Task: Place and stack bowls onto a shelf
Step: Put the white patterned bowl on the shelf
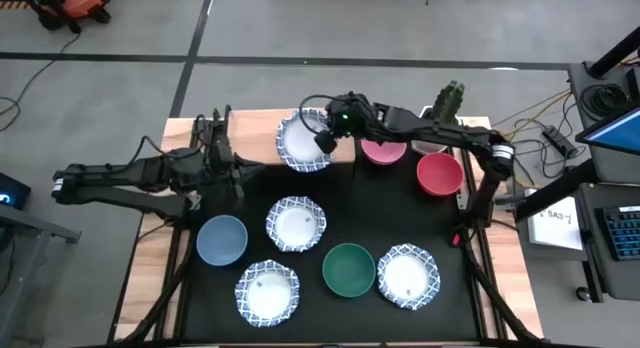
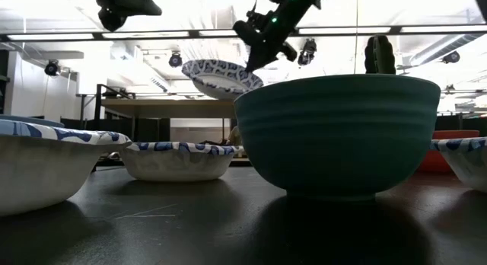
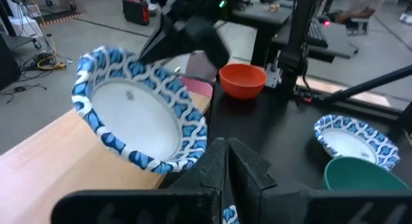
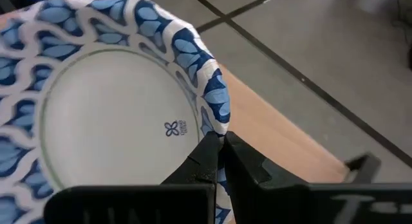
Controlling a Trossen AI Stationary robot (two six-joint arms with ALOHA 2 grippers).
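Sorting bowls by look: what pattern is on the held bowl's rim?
Blue leaf-like scallops on white bowl, best in right wrist view.

Two matte-black jointed arms, the right arm (image 1: 430, 128) showing a green indicator light (image 1: 345, 116) near its wrist, the left arm (image 1: 140, 176) trailing looped black cables.

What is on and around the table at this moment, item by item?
Patterned bowls: four, white and blue. One held tilted above the shelf; three on the mat.
Plain bowls: grey-blue and green on the mat; pink and red at the far right.
Shelf: one, light wood, far edge.
Mat: one, black.
Cactus: one, green, far right corner.
Right tool: shut on the held bowl's rim.
Left tool: shut, empty, near the shelf.
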